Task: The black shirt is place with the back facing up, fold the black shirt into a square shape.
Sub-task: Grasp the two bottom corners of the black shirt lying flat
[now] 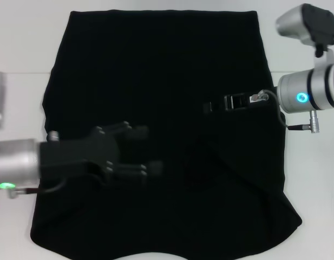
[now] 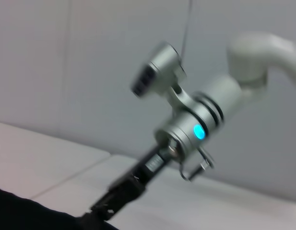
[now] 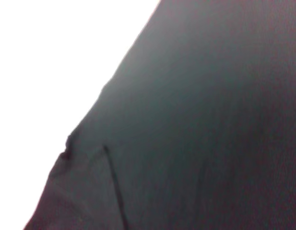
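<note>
Both tools hover over the black shirt [image 1: 156,70], ready to fold: left tool [image 1: 137,149] spread; right tool [image 1: 210,105] unclear.

black shirt [image 1: 172,81] — plain side up, spread flat, rumpled

Even, bright overhead light; white tabletop [image 1: 313,189] nearly blown out, no distinct shadows. Black shirt [image 1: 161,70] swallows detail, folds barely readable. Left tool [image 1: 148,149] smeared by motion blur in head view. Left wrist view soft throughout; right wrist view hazy, tabletop glaring pure white
</note>
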Robot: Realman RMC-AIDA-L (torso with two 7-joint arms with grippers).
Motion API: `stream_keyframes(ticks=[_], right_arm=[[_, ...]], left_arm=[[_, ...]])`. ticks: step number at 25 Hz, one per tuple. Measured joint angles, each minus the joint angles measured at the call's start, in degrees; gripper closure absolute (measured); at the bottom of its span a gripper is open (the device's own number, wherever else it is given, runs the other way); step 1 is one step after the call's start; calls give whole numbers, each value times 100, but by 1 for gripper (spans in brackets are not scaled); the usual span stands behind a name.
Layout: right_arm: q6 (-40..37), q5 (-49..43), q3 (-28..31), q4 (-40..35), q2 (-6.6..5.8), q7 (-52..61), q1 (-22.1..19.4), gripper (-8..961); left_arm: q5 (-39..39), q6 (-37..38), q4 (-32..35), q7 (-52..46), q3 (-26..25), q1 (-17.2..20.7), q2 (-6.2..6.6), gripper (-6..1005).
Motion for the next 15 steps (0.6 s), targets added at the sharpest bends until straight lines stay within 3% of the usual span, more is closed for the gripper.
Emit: stream_keyframes(ticks=[5, 10, 12, 15], right_arm=[[-326, 1259, 1, -5, -6, -1337, -495, 639], [-636, 1613, -21, -5, 33, -2055, -716, 428], [-608, 1585, -46, -5, 68, -2092, -710, 206], [-462, 1568, -56, 3, 117, -2086, -664, 208]], left_arm=[[24, 584, 415, -589, -791, 336, 119, 93], [195, 617, 1056, -596, -883, 821, 108, 94], [374, 613, 1342, -502, -885, 974, 78, 94], [702, 491, 1756, -303, -895, 1190, -4, 95]])
